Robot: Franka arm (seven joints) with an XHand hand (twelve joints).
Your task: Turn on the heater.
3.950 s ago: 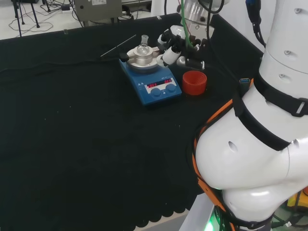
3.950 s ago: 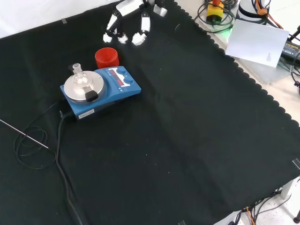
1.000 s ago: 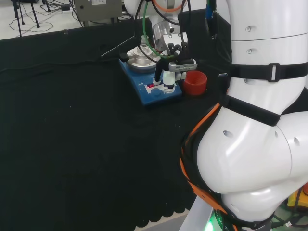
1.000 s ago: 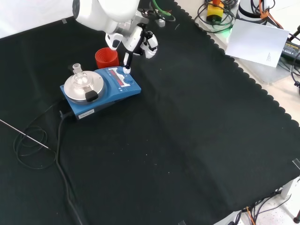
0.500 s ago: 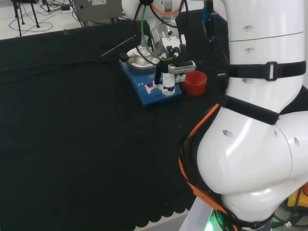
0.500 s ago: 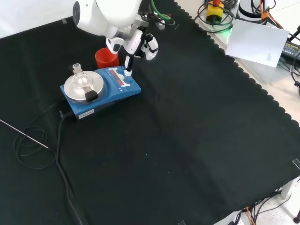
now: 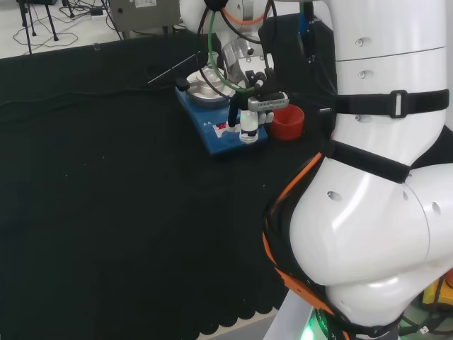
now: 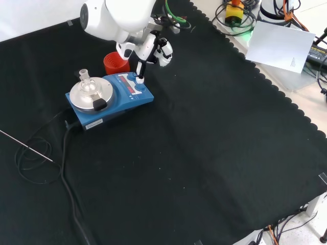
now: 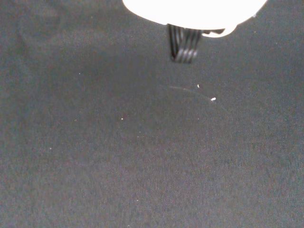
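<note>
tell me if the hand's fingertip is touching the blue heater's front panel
Touching. In the front view a straight finger of the hand ends right on the control panel of the blue heater, with no gap.

White arm links (image 7: 368, 234) w/ black straps, orange + green cables; black/white hand (image 8: 153, 48).

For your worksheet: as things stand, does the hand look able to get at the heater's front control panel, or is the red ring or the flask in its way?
Probably yes. The hand has a finger pointing down at the heater panel's corner; the red ring stands behind, the flask on the plate, both aside.
</note>
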